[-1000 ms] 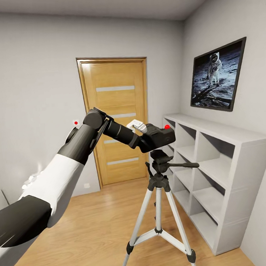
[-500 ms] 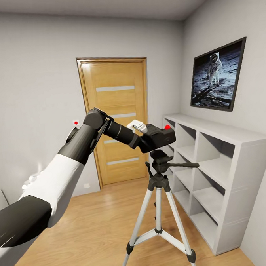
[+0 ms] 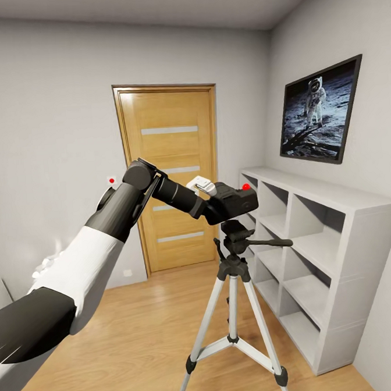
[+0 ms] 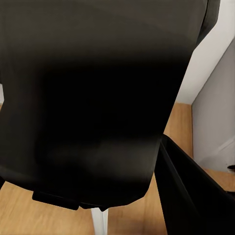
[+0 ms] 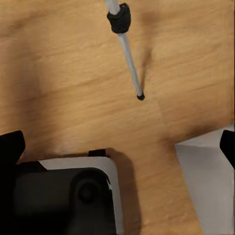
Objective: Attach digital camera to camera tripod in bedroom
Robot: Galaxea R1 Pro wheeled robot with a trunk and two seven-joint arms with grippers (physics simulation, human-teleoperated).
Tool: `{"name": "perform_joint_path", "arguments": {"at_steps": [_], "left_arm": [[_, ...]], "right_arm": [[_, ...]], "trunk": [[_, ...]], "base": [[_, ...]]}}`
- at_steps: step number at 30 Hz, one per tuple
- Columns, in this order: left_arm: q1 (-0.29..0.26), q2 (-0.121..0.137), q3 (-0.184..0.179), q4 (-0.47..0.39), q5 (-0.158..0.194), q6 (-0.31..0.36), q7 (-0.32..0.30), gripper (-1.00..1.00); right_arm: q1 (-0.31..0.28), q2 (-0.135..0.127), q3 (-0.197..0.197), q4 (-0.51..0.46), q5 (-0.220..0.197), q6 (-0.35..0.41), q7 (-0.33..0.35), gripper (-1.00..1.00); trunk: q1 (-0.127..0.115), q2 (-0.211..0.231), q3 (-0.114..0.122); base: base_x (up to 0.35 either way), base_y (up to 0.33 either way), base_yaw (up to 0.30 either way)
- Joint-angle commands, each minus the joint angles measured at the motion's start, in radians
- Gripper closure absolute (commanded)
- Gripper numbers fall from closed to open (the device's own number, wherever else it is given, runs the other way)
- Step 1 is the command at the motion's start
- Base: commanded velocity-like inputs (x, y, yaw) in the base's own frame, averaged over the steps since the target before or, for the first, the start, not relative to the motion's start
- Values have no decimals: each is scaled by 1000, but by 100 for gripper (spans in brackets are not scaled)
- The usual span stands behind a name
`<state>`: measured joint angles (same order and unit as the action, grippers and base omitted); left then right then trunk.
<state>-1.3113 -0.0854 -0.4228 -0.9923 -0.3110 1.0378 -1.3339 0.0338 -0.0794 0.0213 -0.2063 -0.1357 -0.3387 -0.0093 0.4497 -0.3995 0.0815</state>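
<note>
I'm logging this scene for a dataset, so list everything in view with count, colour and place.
digital camera: one, black with red dot, directly above the tripod head
camera tripod: one, silver legs, black joints, on the wood floor before the shelf
door: one, oak, back wall
poster: one, astronaut, right wall
cube shelf: one, white, under the poster
wall switch: one, white with red dot, left of door
left gripper: one, black, at the camera; jaws hidden

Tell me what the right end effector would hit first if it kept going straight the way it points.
Most likely the wood floor, which lies ahead of it; the tripod leg crosses the view, though depth is hard to judge.
</note>
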Motion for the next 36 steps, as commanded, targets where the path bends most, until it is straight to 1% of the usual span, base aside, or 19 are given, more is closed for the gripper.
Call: {"name": "perform_joint_path", "arguments": {"at_steps": [1, 2, 3, 5, 8, 9, 10, 11, 12, 13, 14, 15, 17, 18, 22, 24, 29, 34, 36], "left_arm": [[0, 0, 1, -1, -11, 9, -11, 100], [0, 0, 1, -1, -11, 9, -11, 100], [0, 0, 1, 0, -11, 9, -11, 100], [0, 0, 1, 0, -11, 9, -11, 100], [0, 0, 1, 0, -11, 9, -11, 100], [0, 0, 2, 0, -11, 9, -11, 100], [0, 0, 2, 0, -11, 9, -11, 100], [0, 0, 2, 0, -11, 9, -11, 100], [0, 0, 2, 0, -11, 9, -11, 100], [0, 0, 2, 0, -11, 9, -11, 100], [0, 0, 3, 0, -11, 9, -11, 100], [0, 0, 3, 0, -11, 9, -11, 100], [0, 0, 4, 0, -11, 9, -11, 100], [0, 0, 4, 0, -11, 9, -11, 100], [0, 0, 4, 0, -11, 9, -11, 100], [0, -1, 3, -1, -11, 9, -11, 100], [0, -2, 1, -5, -11, 9, -12, 100], [0, -2, 1, -7, -11, 9, -13, 100], [0, -2, 1, -7, -11, 9, -13, 100]], "right_arm": [[1, -5, 3, -29, -7, -7, -1, -100], [1, -16, 4, -87, -7, -67, 0, -100], [1, -22, 4, -102, -7, -112, 0, -100], [1, -27, 5, -111, -7, -165, 2, -100], [1, -37, 6, -123, -7, -305, 19, -100], [1, -38, 7, -124, -7, -331, 26, -100], [1, -41, 7, -126, -7, -375, 46, -100], [1, -44, 7, -128, -7, -423, 86, -100], [1, -45, 7, -128, -7, -435, 102, -100], [1, -52, 7, -129, -7, -455, 140, -100], [1, -65, 5, -130, -7, -483, 208, -100], [0, -73, 4, -131, -8, -499, 254, -100], [1, -80, 2, -132, -9, -523, 315, -100], [1, -85, 0, -135, -9, -550, 355, -100], [1, -92, -1, -148, -10, -604, 388, -100], [0, -96, -2, -176, -10, -628, 397, -100], [1, -98, -2, -208, -10, -636, 402, -100], [1, -118, -2, -253, -10, -636, 408, -100], [1, -124, -1, -273, -10, -636, 423, -100]], "trunk": [[0, -1, 0], [0, -1, 0], [0, -1, 0], [0, -1, 0], [0, -1, 0], [0, -1, 0], [0, -1, 0], [0, -1, 0], [0, -1, 0], [0, -1, 0], [0, -1, 0], [0, -1, 0], [0, -1, 0], [0, -1, 0], [0, -1, 0], [0, -1, 0], [0, -1, 0], [0, -1, 0], [0, -1, 0]], "base": [[0, 0, 0], [0, 0, 0], [0, 0, 0], [0, 0, 0], [0, 0, 0], [0, 0, 0], [0, 0, 0], [0, 0, 0], [0, 0, 0], [0, 0, 0], [0, 0, 0], [0, 0, 0], [0, 0, 0], [0, 0, 0], [0, 0, 0], [0, 0, 0], [0, 0, 0], [0, 0, 0], [0, 0, 0]]}}
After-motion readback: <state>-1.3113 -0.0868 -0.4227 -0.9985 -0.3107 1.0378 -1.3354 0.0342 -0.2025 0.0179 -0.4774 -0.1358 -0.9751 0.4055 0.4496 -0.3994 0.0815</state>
